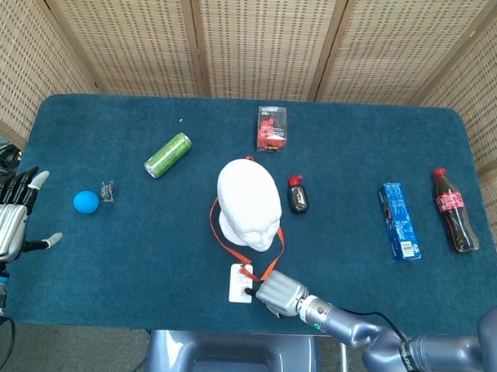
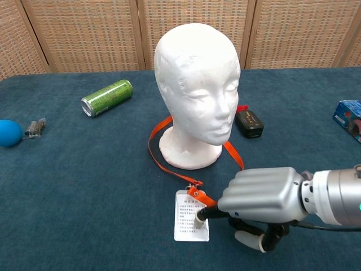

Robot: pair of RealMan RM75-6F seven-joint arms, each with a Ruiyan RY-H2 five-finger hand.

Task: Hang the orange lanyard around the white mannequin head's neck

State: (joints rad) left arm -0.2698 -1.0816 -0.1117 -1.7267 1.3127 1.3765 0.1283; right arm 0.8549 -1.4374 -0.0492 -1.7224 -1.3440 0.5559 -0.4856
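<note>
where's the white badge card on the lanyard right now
The badge card lies flat on the blue table in front of the mannequin head, near the front edge, with a fingertip of the right hand on it.

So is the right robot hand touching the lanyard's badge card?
Touching. The chest view shows a fingertip of the right robot hand pressed onto the badge card of the orange lanyard.

The mannequin head (image 2: 196, 84) stands mid-table. The lanyard (image 2: 169, 164) loops its base. My right hand (image 2: 262, 196) sits in front, touching the card (image 2: 190, 223).
</note>
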